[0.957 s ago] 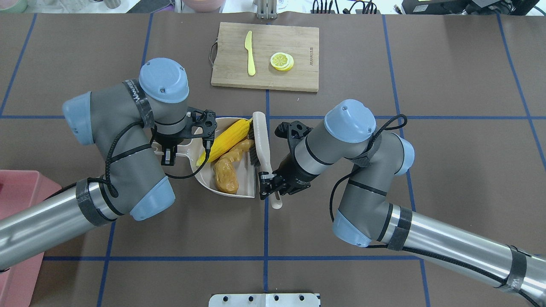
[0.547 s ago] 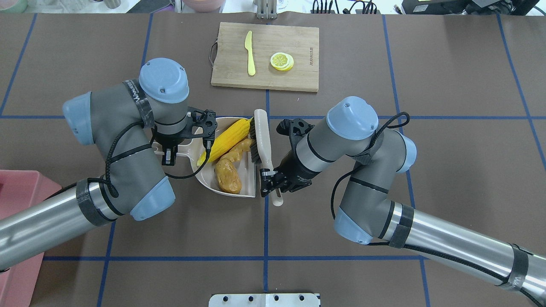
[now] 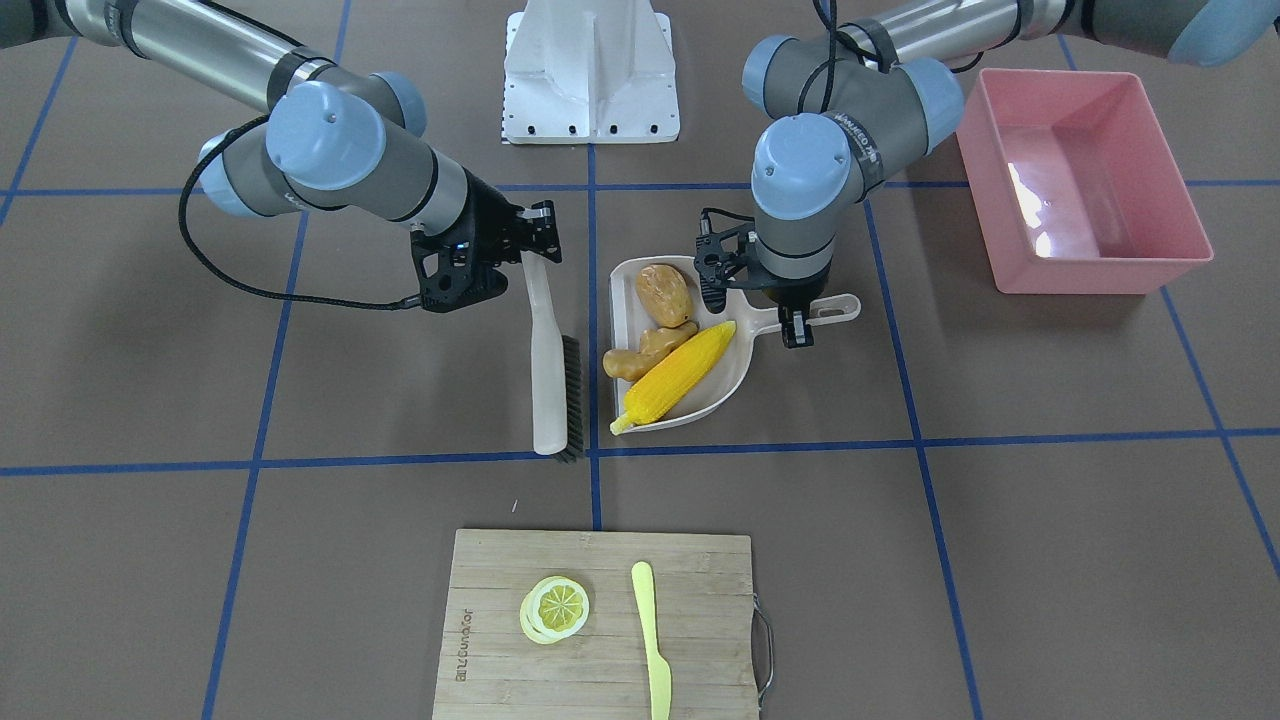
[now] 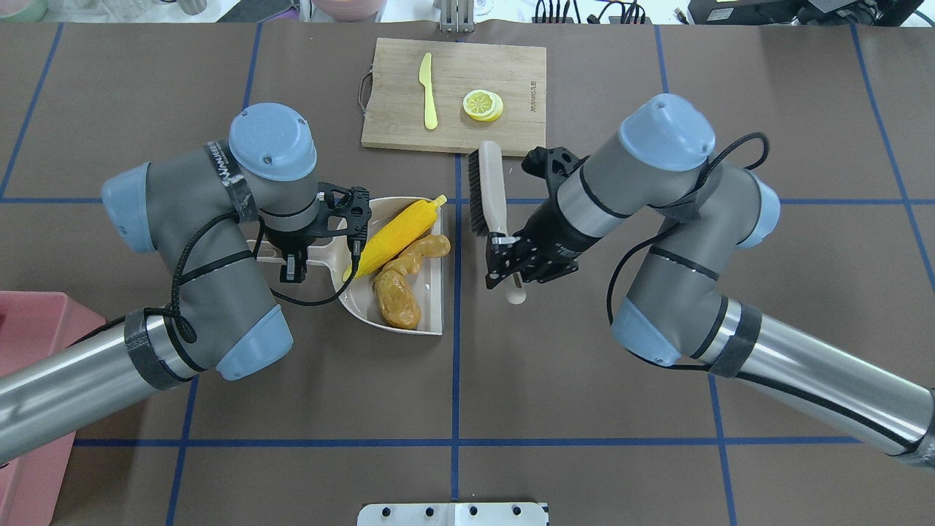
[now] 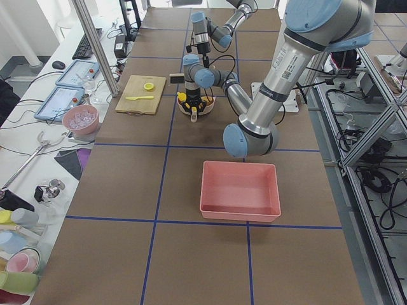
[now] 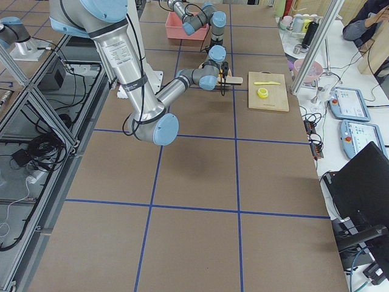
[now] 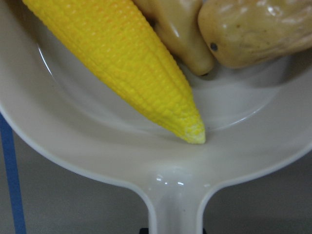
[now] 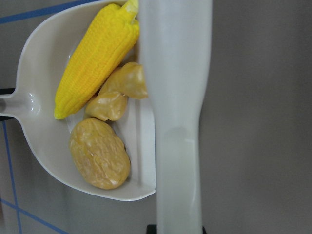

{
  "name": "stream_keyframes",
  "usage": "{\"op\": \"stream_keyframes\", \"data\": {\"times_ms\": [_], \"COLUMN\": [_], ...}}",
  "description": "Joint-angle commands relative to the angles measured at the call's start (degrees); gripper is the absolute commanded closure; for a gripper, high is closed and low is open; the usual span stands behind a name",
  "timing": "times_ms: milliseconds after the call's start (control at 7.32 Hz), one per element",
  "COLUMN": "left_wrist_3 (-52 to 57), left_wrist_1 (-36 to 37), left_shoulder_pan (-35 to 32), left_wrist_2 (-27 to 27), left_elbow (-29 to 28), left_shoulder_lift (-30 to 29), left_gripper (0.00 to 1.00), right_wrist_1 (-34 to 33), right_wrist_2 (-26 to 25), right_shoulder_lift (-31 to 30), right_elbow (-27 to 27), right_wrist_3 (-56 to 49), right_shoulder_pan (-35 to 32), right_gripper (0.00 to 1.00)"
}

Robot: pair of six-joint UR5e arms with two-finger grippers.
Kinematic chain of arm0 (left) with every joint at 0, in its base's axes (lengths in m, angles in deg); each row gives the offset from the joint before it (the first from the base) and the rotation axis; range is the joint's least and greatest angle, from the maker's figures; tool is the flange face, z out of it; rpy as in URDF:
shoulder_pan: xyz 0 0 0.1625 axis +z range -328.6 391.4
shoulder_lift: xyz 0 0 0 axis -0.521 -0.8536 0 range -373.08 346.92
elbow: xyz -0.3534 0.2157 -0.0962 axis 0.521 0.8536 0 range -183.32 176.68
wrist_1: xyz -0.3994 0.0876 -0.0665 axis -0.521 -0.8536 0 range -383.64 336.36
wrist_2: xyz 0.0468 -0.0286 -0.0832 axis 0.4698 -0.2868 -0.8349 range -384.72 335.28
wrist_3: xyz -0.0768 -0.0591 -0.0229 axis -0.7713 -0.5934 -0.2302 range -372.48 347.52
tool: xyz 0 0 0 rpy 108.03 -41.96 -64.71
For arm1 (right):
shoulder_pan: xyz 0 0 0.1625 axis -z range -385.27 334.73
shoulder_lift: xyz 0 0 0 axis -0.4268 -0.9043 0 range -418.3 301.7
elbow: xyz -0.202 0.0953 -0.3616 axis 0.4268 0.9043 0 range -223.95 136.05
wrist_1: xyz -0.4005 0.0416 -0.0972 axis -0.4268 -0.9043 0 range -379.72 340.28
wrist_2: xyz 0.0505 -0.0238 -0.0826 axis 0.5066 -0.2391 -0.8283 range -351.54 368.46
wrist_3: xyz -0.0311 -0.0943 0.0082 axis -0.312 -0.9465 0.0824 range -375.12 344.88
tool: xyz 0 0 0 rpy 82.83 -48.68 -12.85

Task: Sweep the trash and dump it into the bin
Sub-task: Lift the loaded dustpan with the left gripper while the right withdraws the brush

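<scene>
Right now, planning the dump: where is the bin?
Front-facing view, upper right: the bin sits on the robot's left side, apart from the dustpan the left hand holds.

The left arm point(image 4: 182, 219) comes in low with its elbow bent and its wrist pointing straight down, the hand point(image 4: 291, 267) clamped on the handle of a dustpan point(image 4: 432, 307). Opposite, the right arm point(image 4: 657, 190) is folded at the elbow, wrist angled sideways, its hand point(image 4: 502, 252) gripping a brush point(image 4: 491, 183) by the handle.
</scene>
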Motion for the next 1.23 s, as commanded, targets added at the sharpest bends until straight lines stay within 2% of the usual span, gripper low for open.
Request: {"op": "stream_keyframes", "data": {"times_ms": [0,273,683,820,1093], "left_wrist_3": [-3.0,-7.0,-16.5,-19.1,-19.6], "left_wrist_1": [-3.6,-11.3,-23.1,-26.9,-26.6], "left_shoulder_pan": [0.1,0.0,0.1,-0.3,-6.9], "left_wrist_2": [-0.1,-0.2,-0.5,-2.9,-10.1], "left_elbow": [-0.1,-1.1,-1.1,-0.5,5.4], "left_shoulder_lift": [0.3,0.4,1.3,2.6,6.5], "left_gripper": [1.00,1.00,1.00,1.00,1.00], "right_wrist_1": [-1.7,-1.7,-1.7,-1.7,-1.8], "right_wrist_2": [5.4,7.4,10.5,10.5,10.1], "right_shoulder_lift": [-5.1,-8.8,-21.1,-24.6,-27.1], "right_elbow": [-2.1,-2.7,-5.3,-6.1,-7.9], "right_wrist_3": [-1.9,-4.6,-16.6,-19.5,-21.1], "right_shoulder_pan": [-8.8,-14.8,-20.8,-21.8,-22.8], "right_gripper": [1.00,1.00,1.00,1.00,1.00]}}
